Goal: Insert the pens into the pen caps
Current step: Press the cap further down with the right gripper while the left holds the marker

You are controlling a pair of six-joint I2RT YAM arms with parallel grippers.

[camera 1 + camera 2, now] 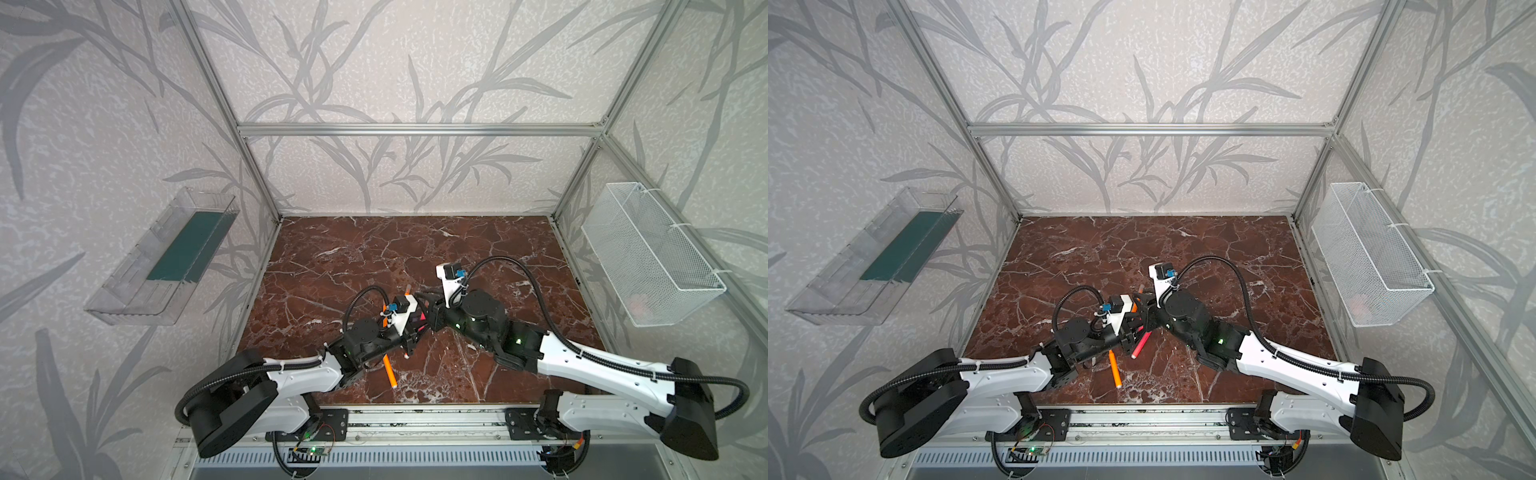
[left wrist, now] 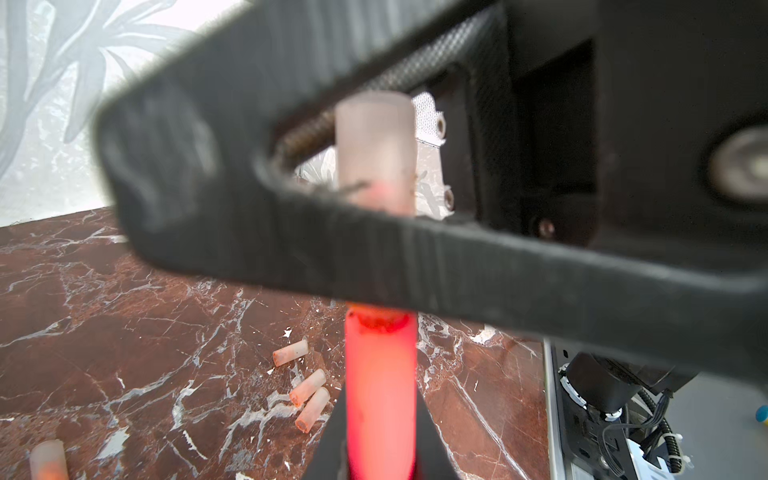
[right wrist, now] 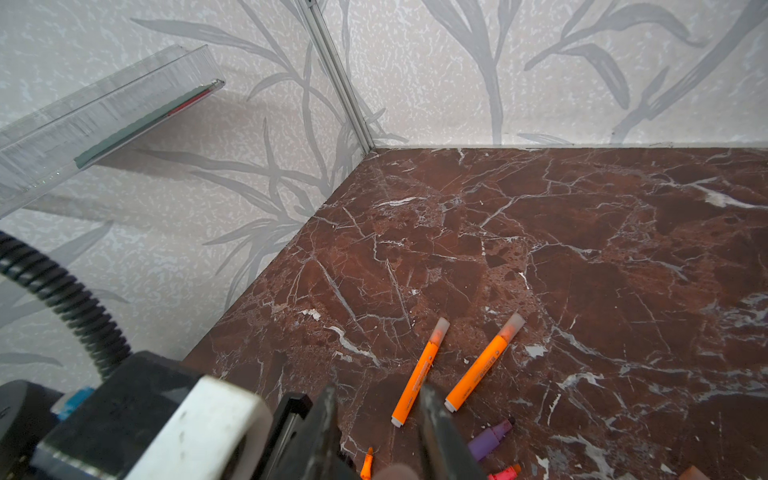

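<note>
My left gripper [image 2: 380,451] is shut on a pink-red pen [image 2: 380,386] that points away from its camera. A pale pen cap [image 2: 376,153] sits over the pen's tip, with pink showing inside it. My right gripper [image 3: 380,409] has its dark fingers [image 2: 291,253] on either side of that cap but is not shut on it; the cap [image 3: 397,471] shows blurred between them. In both top views the two grippers meet mid-table, left gripper [image 1: 1133,328] against right gripper [image 1: 1143,305], with the pink-red pen [image 1: 1140,344] slanting down. Three loose pen caps [image 2: 307,387] lie on the marble.
Two capped orange pens [image 3: 417,374] [image 3: 482,368], a purple pen [image 3: 490,436] and another pink-red pen [image 3: 505,473] lie beneath the right gripper. An orange pen [image 1: 389,370] lies near the left arm. A clear tray [image 1: 166,257] hangs on the left wall, a white mesh basket [image 1: 652,257] on the right.
</note>
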